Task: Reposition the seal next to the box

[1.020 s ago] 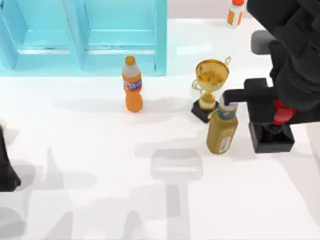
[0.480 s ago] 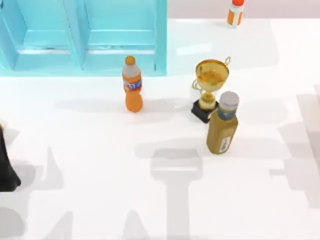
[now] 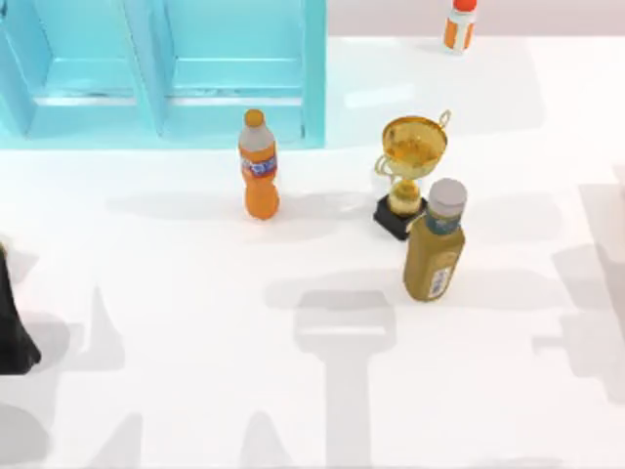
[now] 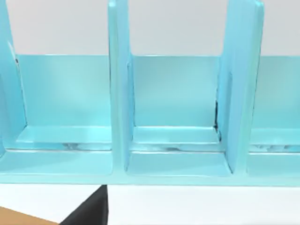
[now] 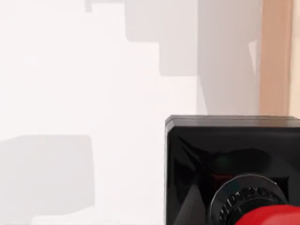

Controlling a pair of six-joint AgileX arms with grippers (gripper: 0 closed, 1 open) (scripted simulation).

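The seal point(image 5: 234, 159) sits close under the right wrist camera, its black square base and red knob point(image 5: 274, 218) raised well above the white table, carried by my right gripper. The light-blue box point(image 3: 234, 88) stands at the table's far left in the top view. It also faces the left wrist camera as the box point(image 4: 178, 154) with its recessed panels. My left arm point(image 3: 12, 337) is parked at the table's left edge.
A gold trophy point(image 3: 410, 166) on a black base and a yellow bottle point(image 3: 435, 254) stand right of centre. An orange soda bottle point(image 3: 259, 166) stands just in front of the box's right end. A small orange bottle point(image 3: 459, 24) is at the far edge.
The right arm, which was gripping the seal at the table's right, has left the top view with the seal. Its shadows at the right have shifted slightly. The left arm has not moved.
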